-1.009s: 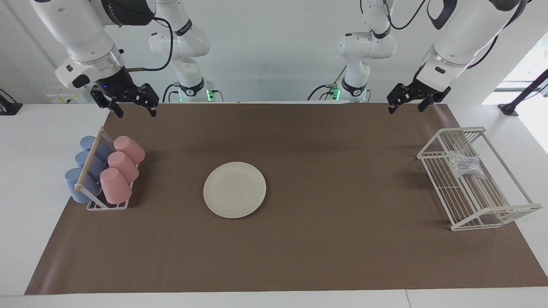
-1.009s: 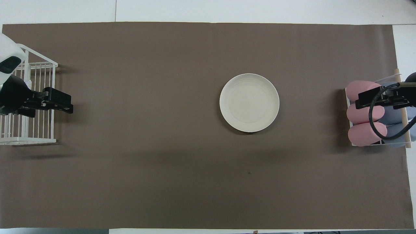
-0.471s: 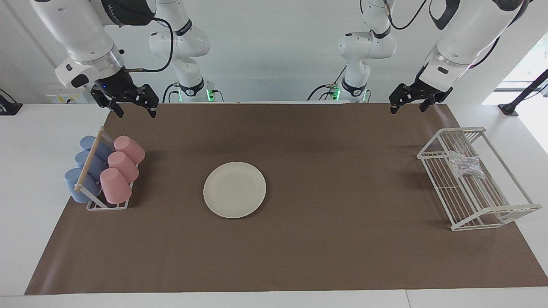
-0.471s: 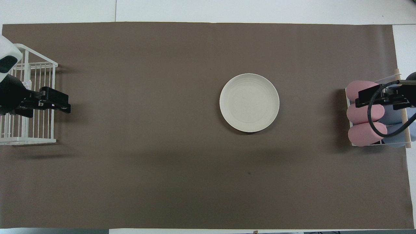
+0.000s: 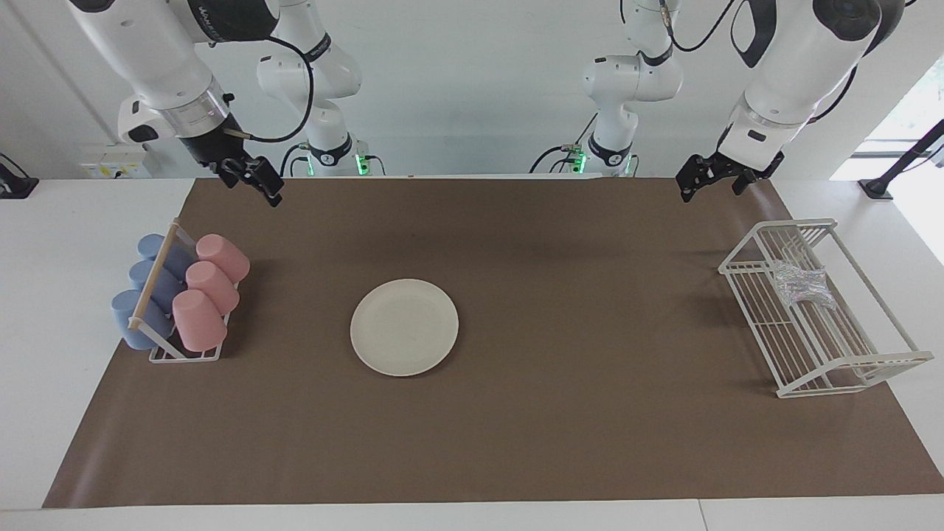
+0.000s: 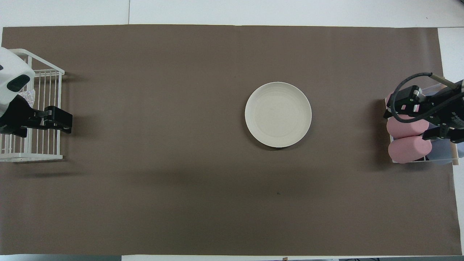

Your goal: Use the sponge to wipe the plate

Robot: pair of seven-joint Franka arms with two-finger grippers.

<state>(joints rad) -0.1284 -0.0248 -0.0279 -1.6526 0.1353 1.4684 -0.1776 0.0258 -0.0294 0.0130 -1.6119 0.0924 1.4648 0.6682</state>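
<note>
Plate: a round cream-white plate (image 5: 404,327) lies flat on the brown mat (image 5: 516,442), about midway between the robots' edge and the outer edge, somewhat toward the right arm's end. Nothing touches it and nothing lies on it.
Sponge: a small silvery mesh sponge (image 5: 802,285) lies in the white wire rack (image 5: 848,372) at the left arm's end of the table, in the part of the rack nearer the robots. In the overhead view only a scrap of it shows beside the arm's white casing (image 6: 26,97).
Rack: it stands on the edge of the mat, well apart from the plate, its open top up.
Left gripper: the left gripper (image 5: 713,183) hangs in the air about midway between the robots' edge and the outer edge, at the rack's end of the table. Its fingers stand apart and hold nothing. It is clear of the rack and the sponge.
Right gripper: the right gripper (image 5: 254,179) hangs about midway between the robots' edge and the outer edge, at the cups' end. It is turned slantwise; its fingers stand apart and hold nothing.
Cups: three pink cups (image 5: 206,289) and three blue cups (image 5: 144,291) lie tilted in a small holder (image 5: 184,354) at the right arm's end, well apart from the plate.
</note>
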